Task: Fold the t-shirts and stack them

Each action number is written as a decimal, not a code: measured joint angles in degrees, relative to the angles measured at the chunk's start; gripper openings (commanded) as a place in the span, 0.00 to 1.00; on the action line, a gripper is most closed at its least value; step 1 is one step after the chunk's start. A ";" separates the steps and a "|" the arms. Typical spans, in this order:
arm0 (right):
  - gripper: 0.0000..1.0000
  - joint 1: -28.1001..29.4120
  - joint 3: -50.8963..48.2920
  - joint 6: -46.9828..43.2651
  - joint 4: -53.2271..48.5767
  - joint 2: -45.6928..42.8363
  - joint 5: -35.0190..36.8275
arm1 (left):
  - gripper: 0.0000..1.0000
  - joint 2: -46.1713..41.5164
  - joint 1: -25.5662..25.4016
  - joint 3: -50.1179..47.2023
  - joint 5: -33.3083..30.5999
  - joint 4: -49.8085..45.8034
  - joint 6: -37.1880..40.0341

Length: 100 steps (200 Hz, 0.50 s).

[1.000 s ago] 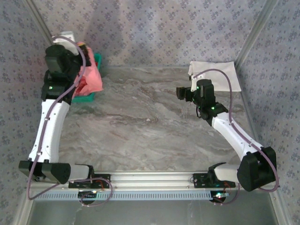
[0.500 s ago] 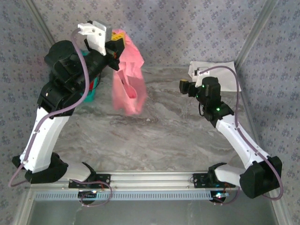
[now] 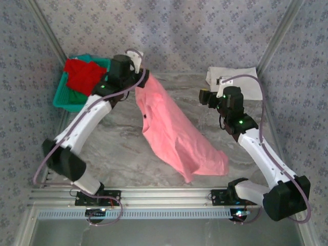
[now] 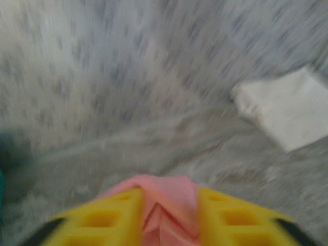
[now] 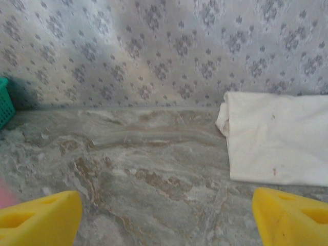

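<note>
Seen from above, at far left, a teal basket [image 3: 60,98] holds a red t-shirt [image 3: 82,74]. Just to its right is the left gripper [image 3: 141,81]. Pink cloth fills the gap between its yellow fingers [image 4: 102,220], but blur stops me telling whether they pinch it. The pink t-shirt [image 3: 174,133] stretches from there diagonally over the table [image 3: 118,148] toward the near right. The right gripper [image 3: 205,96] hangs empty, fingers wide apart. The white t-shirt [image 3: 241,77] lies folded in the far right corner.

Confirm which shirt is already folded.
The white t-shirt, a flat rectangle far right; the pink t-shirt sprawls unfolded, the red t-shirt is heaped in the basket.
</note>
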 measured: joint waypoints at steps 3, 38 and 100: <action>0.88 0.00 -0.13 0.09 -0.09 0.33 -0.15 | 0.50 0.96 0.46 -0.61 0.11 0.17 -0.07; 0.88 1.55 -0.72 0.35 -3.58 3.52 -2.82 | 0.66 -1.49 5.64 -19.26 0.98 8.22 -4.11; 0.80 22.86 -5.68 -0.04 -10.62 4.50 -6.64 | 0.65 -22.10 4.26 -36.81 5.14 13.94 -8.13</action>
